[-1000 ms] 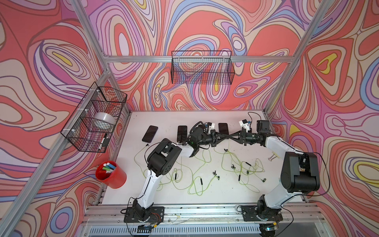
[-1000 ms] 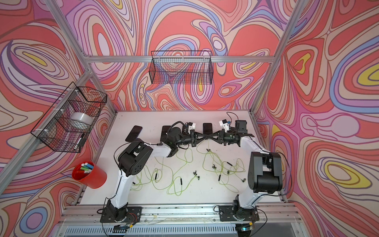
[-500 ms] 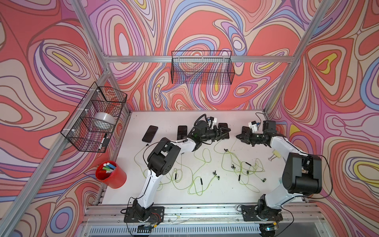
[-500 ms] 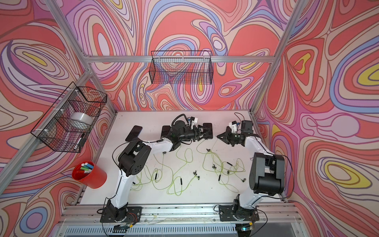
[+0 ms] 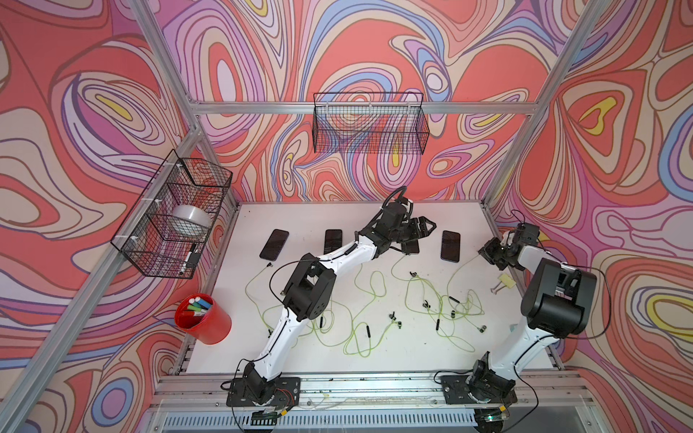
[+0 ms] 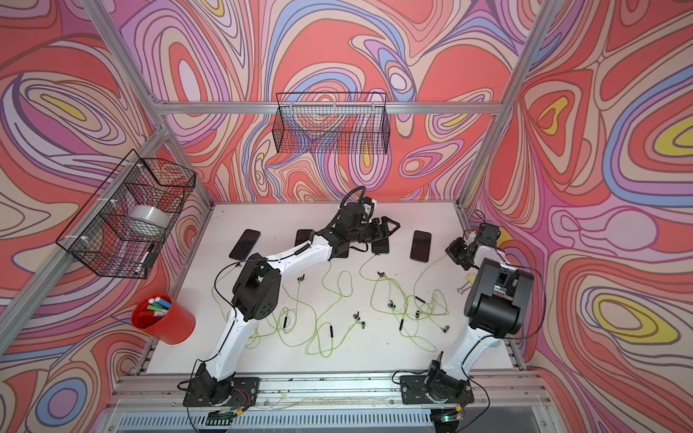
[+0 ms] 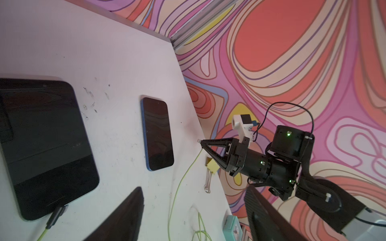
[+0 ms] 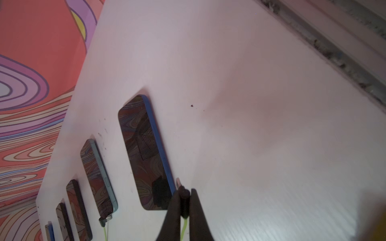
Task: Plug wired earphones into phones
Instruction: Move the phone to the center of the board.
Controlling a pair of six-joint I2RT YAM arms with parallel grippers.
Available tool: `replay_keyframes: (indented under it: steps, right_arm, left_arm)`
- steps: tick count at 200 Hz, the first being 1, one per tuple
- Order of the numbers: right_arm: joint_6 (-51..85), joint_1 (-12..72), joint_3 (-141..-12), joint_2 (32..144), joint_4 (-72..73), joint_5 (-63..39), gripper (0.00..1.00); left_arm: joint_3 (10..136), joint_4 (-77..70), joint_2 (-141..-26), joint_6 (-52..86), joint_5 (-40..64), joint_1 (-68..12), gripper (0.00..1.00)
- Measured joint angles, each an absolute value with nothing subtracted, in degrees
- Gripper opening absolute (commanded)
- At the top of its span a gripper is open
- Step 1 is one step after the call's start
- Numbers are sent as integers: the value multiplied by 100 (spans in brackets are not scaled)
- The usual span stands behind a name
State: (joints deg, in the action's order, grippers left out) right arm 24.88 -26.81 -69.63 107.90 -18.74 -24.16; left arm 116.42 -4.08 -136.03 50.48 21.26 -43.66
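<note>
White table [image 5: 300, 221] carries five phones [image 8: 146, 154], several yellow-green earphones [image 5: 368, 331].

Swirling walls [image 5: 375, 56] carried coral, lilac, blue, cream and yellow bands with dark outlines. The tabletop [image 5: 300, 217] was white, faintly speckled with dark marks. The phones [image 5: 274, 244] had glossy black screens; one phone [image 7: 158, 133] had a blue frame, another phone [image 8: 96, 175] a pale teal one. The wired earphones [image 7: 177, 187] were yellow-green with black remotes. Both wire baskets [image 5: 369, 127] were black, the cup [image 5: 204, 326] red, holding green, blue and white markers [image 5: 197, 304]. The arms [image 5: 345, 256] were white with black joints. The binder clip [image 7: 212, 165] was yellow.
</note>
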Motion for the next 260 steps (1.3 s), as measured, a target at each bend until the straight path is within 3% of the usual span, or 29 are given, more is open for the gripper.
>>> replay_keyframes:
  steps: [92, 194, 260]
  right_arm:
    - [2268, -2665, -7297, 11354, -1767, -2486, 0]
    - [2038, -2261, -8394, 12398, -1894, -2755, 0]
    - [1951, -1758, -8079, 12326, -1555, -2963, 0]
  left_arm:
    - [13246, 1638, -14298, 3739, 353, -4477, 90]
    - [13821, 1806, -14975, 3494, 130, -4554, 86]
    - [14374, 2130, -15170, 3301, -5, -4606, 83]
